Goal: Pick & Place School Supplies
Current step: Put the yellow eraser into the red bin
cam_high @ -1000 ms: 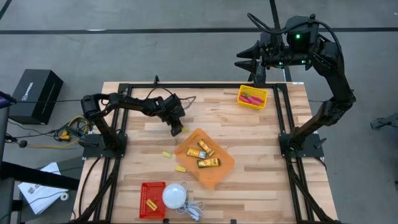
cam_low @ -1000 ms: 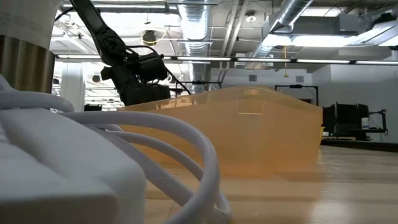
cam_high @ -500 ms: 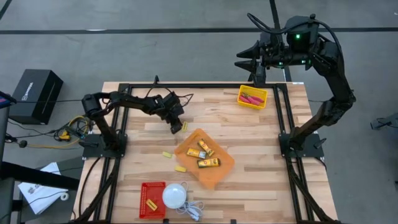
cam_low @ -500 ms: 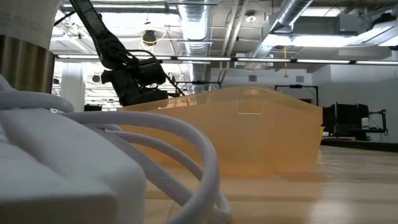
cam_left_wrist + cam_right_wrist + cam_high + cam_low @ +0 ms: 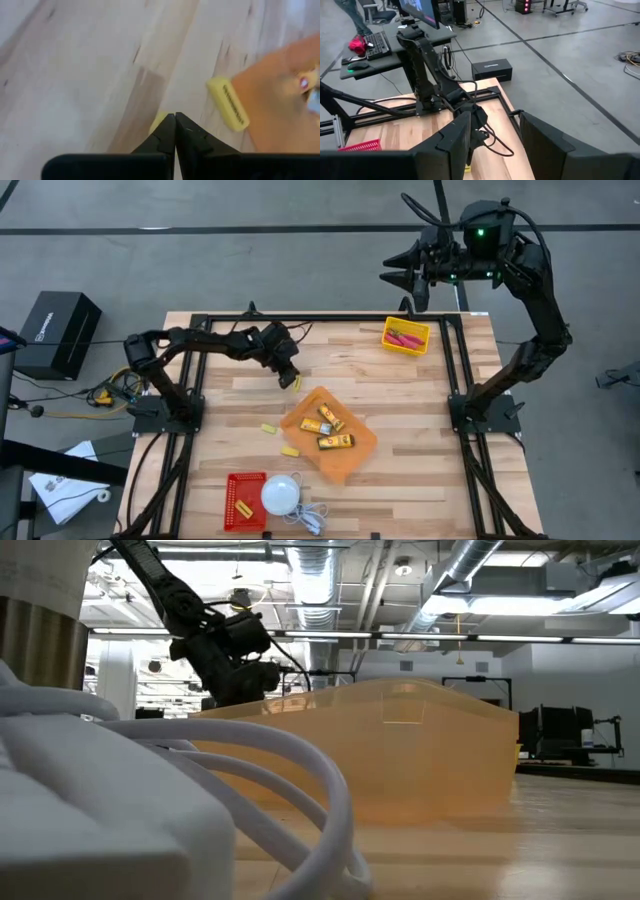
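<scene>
School supplies lie spread over the wooden table [image 5: 420, 395]. Largest on it is the orange tray [image 5: 352, 448], near the middle, holding three packets [image 5: 326, 427] with dark marks. The white dome [image 5: 281, 494] with its cord sits at the near edge, touching the red bin [image 5: 243, 500], which has tiny yellow pieces inside. The yellow bin [image 5: 407, 336] stands at the far right edge with the pink-handled scissors [image 5: 403, 338] in it.

The left gripper [image 5: 290, 378] reaches low over the table, just beside the tray's far-left corner. In its wrist view the fingers [image 5: 162, 137] are pressed together, and a yellow block [image 5: 159, 120] shows just past their tips; the tips do not pinch that block. Another yellow block [image 5: 228, 102] lies at the tray's edge in the same view. Two more blocks rest on bare wood left of the tray: one [image 5: 268, 429] nearer the arm, one [image 5: 290, 451] close to the tray's near-left side.

The right gripper [image 5: 398, 267] waits raised beyond the table's far edge, its fingers [image 5: 452, 142] spread apart and empty.
</scene>
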